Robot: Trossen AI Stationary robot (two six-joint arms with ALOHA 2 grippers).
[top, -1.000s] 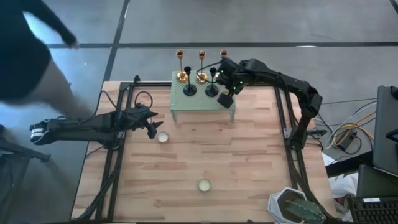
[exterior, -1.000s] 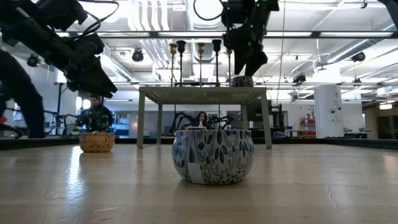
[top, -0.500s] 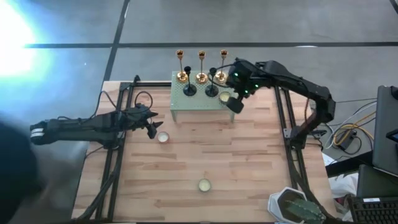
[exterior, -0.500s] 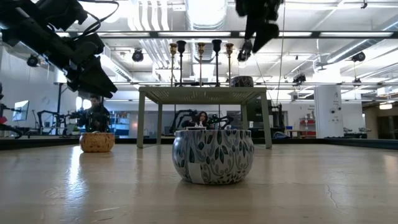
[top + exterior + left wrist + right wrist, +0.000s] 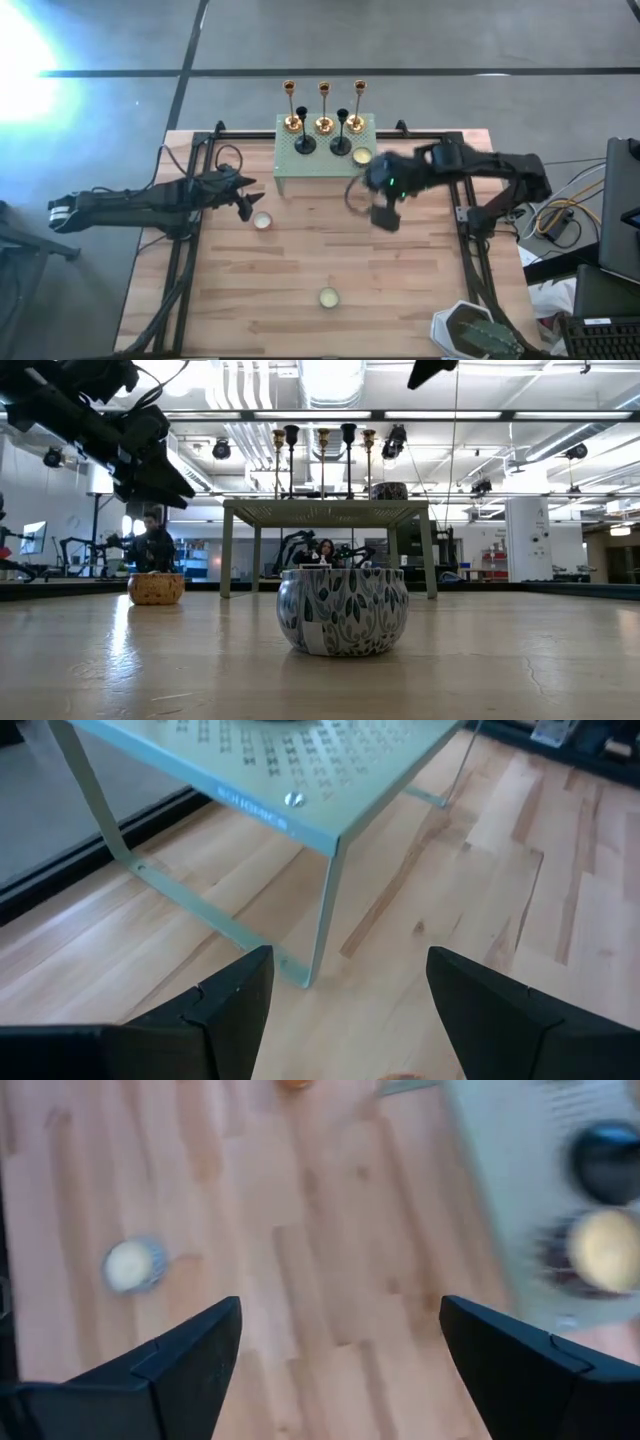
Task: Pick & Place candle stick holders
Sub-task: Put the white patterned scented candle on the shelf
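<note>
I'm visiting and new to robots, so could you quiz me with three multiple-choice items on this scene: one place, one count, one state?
1. The candle stick holders stand:
A. on the green stand
B. on the wooden table
C. on the floor

2. Gold holders:
A. one
B. three
C. five

3. The right end effector is:
A. clamped on a holder
B. open, empty
C. out of view

Answers:
1 A, the high view shows them on the stand's top.
2 B, three gold stand behind two black.
3 B, its fingers are spread over bare table.

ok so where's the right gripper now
In the high view the right gripper hangs over bare table just in front of the green stand, jaws open and empty.
</note>
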